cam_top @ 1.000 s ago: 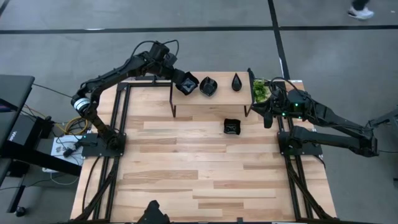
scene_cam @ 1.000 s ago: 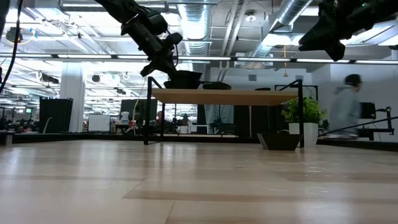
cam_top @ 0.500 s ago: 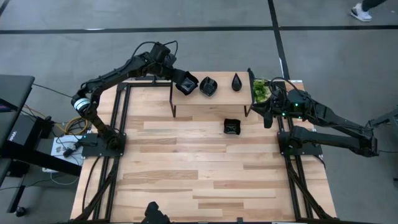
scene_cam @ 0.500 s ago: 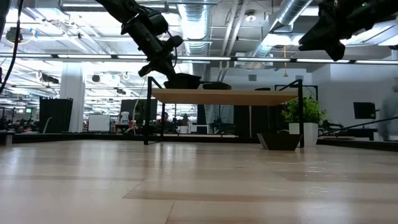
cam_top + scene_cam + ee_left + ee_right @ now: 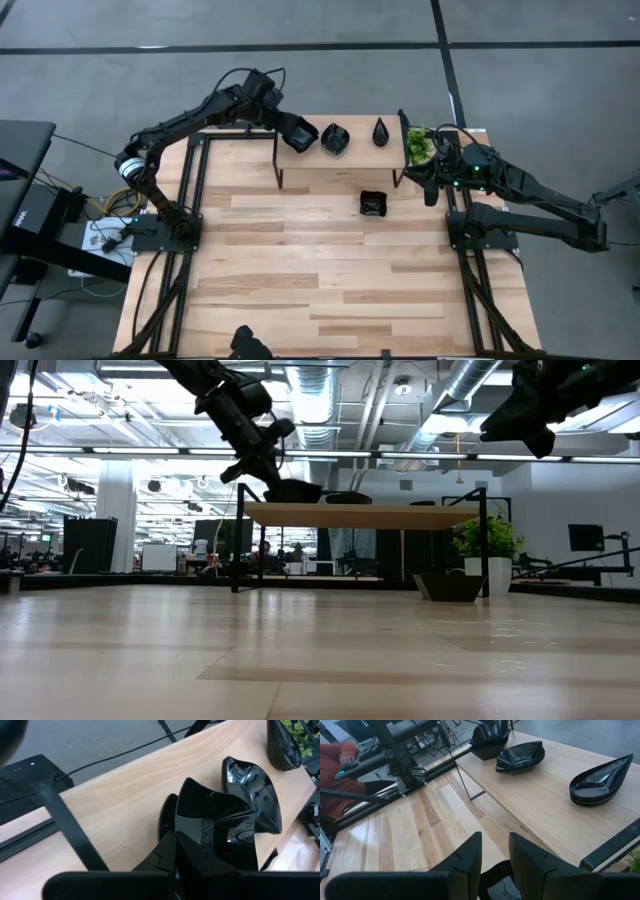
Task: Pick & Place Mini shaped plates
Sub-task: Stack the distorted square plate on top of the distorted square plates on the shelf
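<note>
A raised wooden shelf point(image 5: 350, 157) stands at the table's far side. My left gripper point(image 5: 283, 124) hangs over its left end, shut on a glossy black rounded-square mini plate point(image 5: 301, 134). A leaf-shaped plate point(image 5: 335, 138) and a teardrop plate point(image 5: 381, 131) rest on the shelf top to the right of it. Another square plate point(image 5: 373, 203) sits on the table in front of the shelf. My right gripper point(image 5: 495, 842) waits open by the shelf's right end, with nothing between its fingers. My left gripper pinches the square plate by its wall point(image 5: 182, 837) on the side nearest the arm, between its two fingers. The fingers slant down from the table's far left. The plate point(image 5: 293, 491) lies nearly level at the shelf top; whether it rests on it, I cannot tell.
A small green plant point(image 5: 418, 145) stands at the shelf's right end, close to my right arm. The shelf's black legs point(image 5: 238, 550) rise from the table. A person in a red sleeve point(image 5: 345, 752) sits beyond the table's left edge. Bare wood lies toward the near edge.
My left gripper has rolled a little in place. The square plate has tipped from a slant to nearly level and sunk closer to the shelf top. A person has walked out of the low view.
</note>
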`<act>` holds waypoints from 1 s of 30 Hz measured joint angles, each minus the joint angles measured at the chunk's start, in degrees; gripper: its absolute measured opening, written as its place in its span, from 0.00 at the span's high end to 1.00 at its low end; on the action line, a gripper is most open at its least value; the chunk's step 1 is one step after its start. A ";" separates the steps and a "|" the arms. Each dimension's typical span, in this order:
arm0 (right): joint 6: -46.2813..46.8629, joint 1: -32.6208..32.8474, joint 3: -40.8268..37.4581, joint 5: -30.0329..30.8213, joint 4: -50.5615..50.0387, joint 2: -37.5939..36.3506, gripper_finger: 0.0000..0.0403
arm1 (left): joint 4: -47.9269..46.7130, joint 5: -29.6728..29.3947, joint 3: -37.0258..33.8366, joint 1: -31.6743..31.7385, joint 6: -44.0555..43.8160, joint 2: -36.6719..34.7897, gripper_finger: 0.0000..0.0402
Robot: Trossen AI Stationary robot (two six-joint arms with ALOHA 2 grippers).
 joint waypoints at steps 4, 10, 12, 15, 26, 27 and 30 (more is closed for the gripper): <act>0.00 0.00 0.00 0.00 0.00 0.00 0.77 | -0.02 -1.04 0.00 0.04 0.06 0.00 0.99; 0.00 0.00 0.00 0.01 0.00 0.00 0.77 | -0.02 -1.10 0.00 -0.07 0.76 0.00 0.94; 0.00 0.00 0.00 0.00 -0.01 0.00 0.77 | -0.01 -1.10 0.00 -0.07 0.81 0.00 0.91; 0.00 0.00 0.00 0.00 0.00 0.00 0.77 | 0.00 -1.10 0.00 -0.12 0.92 0.00 0.84; 1.38 0.00 0.00 -0.07 -0.02 0.00 0.77 | 0.24 0.03 -0.05 -3.05 0.32 -7.38 0.65; 1.88 0.00 0.00 -0.07 -0.04 0.00 0.77 | 0.22 0.05 -0.04 -4.83 0.76 -8.30 0.65; 2.43 0.00 0.00 -0.11 -0.03 0.00 0.77 | 0.11 0.10 -0.04 -11.89 4.63 -9.87 0.66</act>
